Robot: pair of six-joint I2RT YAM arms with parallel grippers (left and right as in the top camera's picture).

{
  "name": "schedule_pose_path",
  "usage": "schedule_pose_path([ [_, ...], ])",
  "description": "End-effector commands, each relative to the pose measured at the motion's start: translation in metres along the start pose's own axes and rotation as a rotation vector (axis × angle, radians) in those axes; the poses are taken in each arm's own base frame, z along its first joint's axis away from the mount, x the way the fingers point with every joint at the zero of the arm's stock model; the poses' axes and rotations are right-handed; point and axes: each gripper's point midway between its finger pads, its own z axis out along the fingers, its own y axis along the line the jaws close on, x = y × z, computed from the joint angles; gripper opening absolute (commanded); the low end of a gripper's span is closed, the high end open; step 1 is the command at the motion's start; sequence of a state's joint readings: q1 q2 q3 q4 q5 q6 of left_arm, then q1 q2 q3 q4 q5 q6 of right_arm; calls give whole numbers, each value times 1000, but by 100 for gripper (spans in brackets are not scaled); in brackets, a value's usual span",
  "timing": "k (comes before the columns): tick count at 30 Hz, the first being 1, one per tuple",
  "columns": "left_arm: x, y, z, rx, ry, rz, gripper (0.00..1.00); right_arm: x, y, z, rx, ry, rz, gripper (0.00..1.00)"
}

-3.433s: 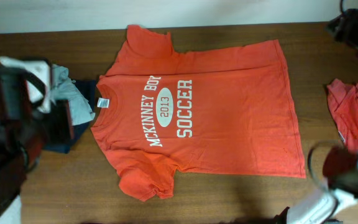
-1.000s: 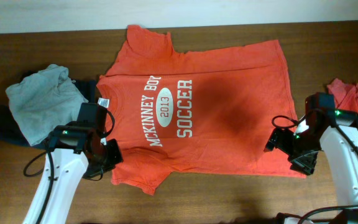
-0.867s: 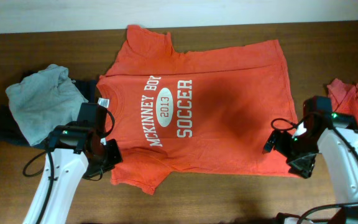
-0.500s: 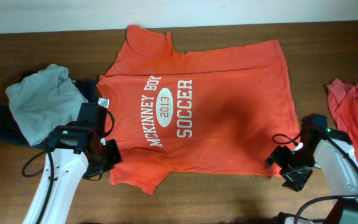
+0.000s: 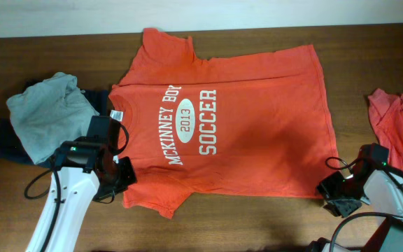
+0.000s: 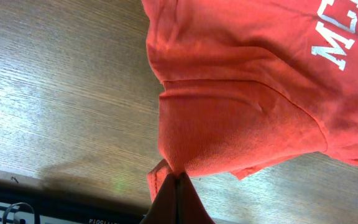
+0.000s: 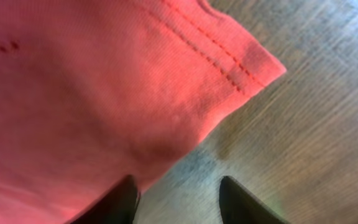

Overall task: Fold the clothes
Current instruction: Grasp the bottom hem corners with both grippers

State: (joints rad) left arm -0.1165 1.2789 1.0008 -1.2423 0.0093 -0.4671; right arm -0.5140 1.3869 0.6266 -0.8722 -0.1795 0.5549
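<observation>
Brown wooden bench (image 5: pixel 369 56) is carrying an orange T-shirt (image 5: pixel 257 140), lying spread flat. Left tool (image 5: pixel 122 176) is clamping the shirt's sleeve edge; right tool (image 5: pixel 334 190) is sitting at the hem corner, fingers apart.

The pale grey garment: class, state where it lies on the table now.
In the overhead view the grey garment lies bunched at the picture's left, atop a dark navy garment, beside the collar of the spread orange T-shirt.
</observation>
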Motion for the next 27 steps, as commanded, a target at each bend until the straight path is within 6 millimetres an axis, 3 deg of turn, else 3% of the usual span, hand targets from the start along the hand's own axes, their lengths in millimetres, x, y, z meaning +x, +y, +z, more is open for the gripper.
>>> schedule_pose_path([
  [1, -3, 2, -3, -11, -18, 11, 1, -3, -6, 5, 19, -22, -3, 23],
  [3, -3, 2, -3, -11, -18, 11, 1, -8, -3, 2, 15, -44, -67, 7],
  [4, -3, 2, -3, -11, -17, 11, 1, -10, -2, 0, 11, -51, -90, 4],
  [10, 1, 3, -3, -15, -1, 11, 1, -11, 6, -34, 9, -56, -163, 4],
  [12, 1, 4, -7, -15, 1, 11, 1, -4, 13, -54, -20, -44, -205, 4],
  [16, -5, 0, -15, -3, -26, 11, 1, 3, 16, -59, -40, -24, -233, 4],
  [19, -9, -2, -17, 4, -39, 11, 1, 7, 9, -52, -16, 6, -189, 72],
  [22, -10, -2, -18, 6, -44, 11, 1, 7, -1, -32, 24, 20, -116, 81],
  [27, -10, -2, -18, 7, -46, 12, 0, 2, -6, -3, 31, 6, -58, 82],
])
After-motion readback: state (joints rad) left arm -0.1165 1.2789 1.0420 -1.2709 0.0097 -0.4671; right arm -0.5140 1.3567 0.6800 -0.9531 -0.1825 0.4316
